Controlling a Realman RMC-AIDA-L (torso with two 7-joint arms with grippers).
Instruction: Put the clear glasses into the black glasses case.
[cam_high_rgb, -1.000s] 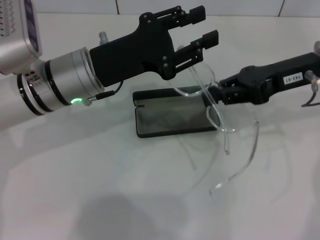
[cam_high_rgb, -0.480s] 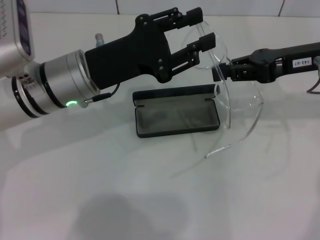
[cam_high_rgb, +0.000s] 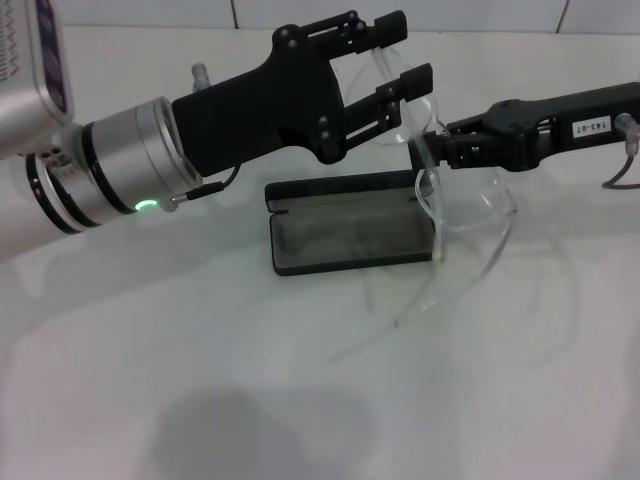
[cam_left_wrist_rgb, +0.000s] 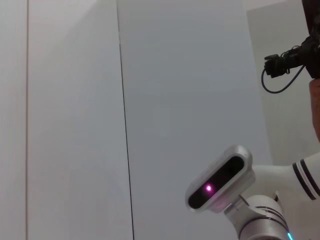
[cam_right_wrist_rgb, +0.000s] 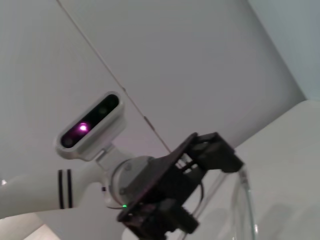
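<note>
The clear glasses (cam_high_rgb: 440, 180) hang in the air above the far right corner of the black glasses case (cam_high_rgb: 352, 235), which lies open on the white worktop (cam_high_rgb: 200, 380) with its grey lining up. The right gripper (cam_high_rgb: 432, 150) pinches the frame near the lens, and the long temple arms dangle below, spread and trailing past the case's right edge toward the worktop. The left gripper (cam_high_rgb: 408, 58) hovers close by with its fingers spread, either side of the upper lens edge; whether it touches the lens is not clear from the head view. The step in hand looks like folding or steadying the glasses before lowering them. To do it well, the temple arms should be gathered behind the lens first, since splayed they would catch the case rim. Then the glasses should shift left over the lining and descend level.
</note>
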